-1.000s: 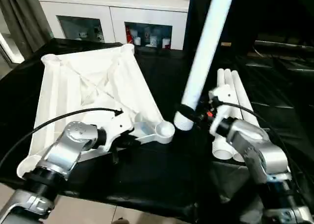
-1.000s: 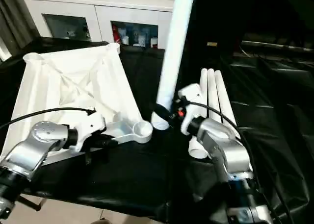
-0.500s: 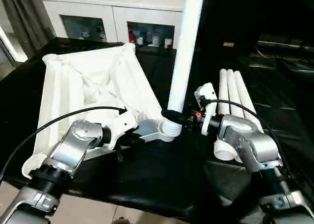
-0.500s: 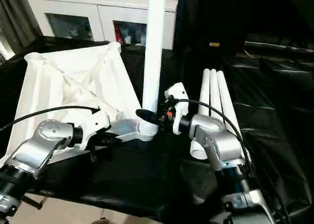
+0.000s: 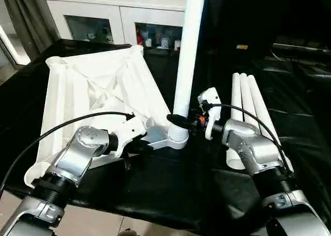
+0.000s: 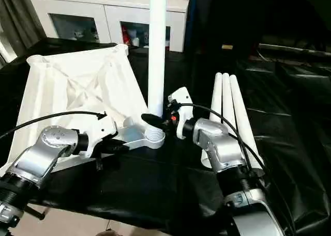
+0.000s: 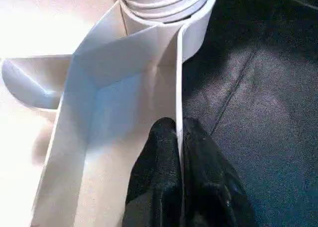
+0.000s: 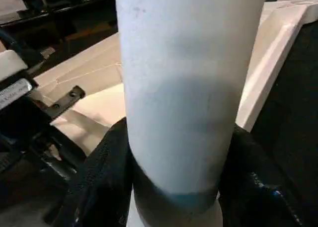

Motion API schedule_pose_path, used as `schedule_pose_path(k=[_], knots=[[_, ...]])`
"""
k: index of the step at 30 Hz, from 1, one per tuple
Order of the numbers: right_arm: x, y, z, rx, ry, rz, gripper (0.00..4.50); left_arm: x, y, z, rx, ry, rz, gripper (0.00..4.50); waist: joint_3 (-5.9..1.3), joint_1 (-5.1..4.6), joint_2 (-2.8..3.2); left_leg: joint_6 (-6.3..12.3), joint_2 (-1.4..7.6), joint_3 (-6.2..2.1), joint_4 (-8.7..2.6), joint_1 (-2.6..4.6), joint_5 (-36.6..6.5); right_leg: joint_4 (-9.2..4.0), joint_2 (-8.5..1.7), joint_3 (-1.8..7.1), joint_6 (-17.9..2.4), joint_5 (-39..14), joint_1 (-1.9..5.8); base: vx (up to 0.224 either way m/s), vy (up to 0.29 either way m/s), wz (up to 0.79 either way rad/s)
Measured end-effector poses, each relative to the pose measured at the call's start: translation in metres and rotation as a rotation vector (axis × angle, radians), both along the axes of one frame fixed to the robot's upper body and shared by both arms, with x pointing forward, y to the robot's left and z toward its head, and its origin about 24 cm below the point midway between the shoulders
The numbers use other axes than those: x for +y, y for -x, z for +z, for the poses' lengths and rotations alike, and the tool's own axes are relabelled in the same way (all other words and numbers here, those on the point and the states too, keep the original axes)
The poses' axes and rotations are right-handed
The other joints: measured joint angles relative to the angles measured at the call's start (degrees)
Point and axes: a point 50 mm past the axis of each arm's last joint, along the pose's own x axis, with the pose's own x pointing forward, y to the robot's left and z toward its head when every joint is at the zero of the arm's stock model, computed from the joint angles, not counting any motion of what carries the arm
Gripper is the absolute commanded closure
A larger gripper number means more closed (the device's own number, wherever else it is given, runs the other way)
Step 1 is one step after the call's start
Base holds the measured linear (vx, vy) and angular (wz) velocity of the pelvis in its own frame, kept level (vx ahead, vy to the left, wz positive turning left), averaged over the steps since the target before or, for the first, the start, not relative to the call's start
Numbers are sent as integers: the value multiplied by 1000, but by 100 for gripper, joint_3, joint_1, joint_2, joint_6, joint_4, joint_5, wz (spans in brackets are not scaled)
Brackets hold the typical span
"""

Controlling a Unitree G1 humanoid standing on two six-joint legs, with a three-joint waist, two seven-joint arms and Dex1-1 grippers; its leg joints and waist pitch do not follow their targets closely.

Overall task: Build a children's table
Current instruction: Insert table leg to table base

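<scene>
The white tabletop (image 5: 93,86) lies upside down, ribs up, on the black-covered table. My left gripper (image 7: 179,137) is shut on its thin rim beside the near right corner socket (image 5: 178,139). One white leg (image 5: 187,50) stands upright with its threaded end in that socket. My right gripper (image 5: 181,121) is shut around the leg's lower part, a black finger on each side; the leg (image 8: 184,88) shows close up in the right wrist view. Three more legs (image 5: 248,107) lie side by side to the right.
A white glass-door cabinet (image 5: 119,14) stands behind the table, with a grey curtain (image 5: 23,14) at the back left. The black cover (image 5: 170,184) runs to the table's front edge just below my forearms. A black cable (image 5: 67,125) loops over my left arm.
The held leg swung from leaning right to upright, and its threaded end moved left from beside the corner socket into it. My left gripper kept its hold on the rim.
</scene>
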Motion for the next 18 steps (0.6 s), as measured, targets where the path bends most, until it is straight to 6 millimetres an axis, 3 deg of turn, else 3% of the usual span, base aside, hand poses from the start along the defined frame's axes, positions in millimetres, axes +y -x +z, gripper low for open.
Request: schedule_pose_path(k=[18], knots=[[4,-3,-3,-32,-5,-4,262,2,1,-2,-16,25,27,450,-1,-17,0,2,0,2,0,4,1,3,0,2,5,-3,0,0,0,0]])
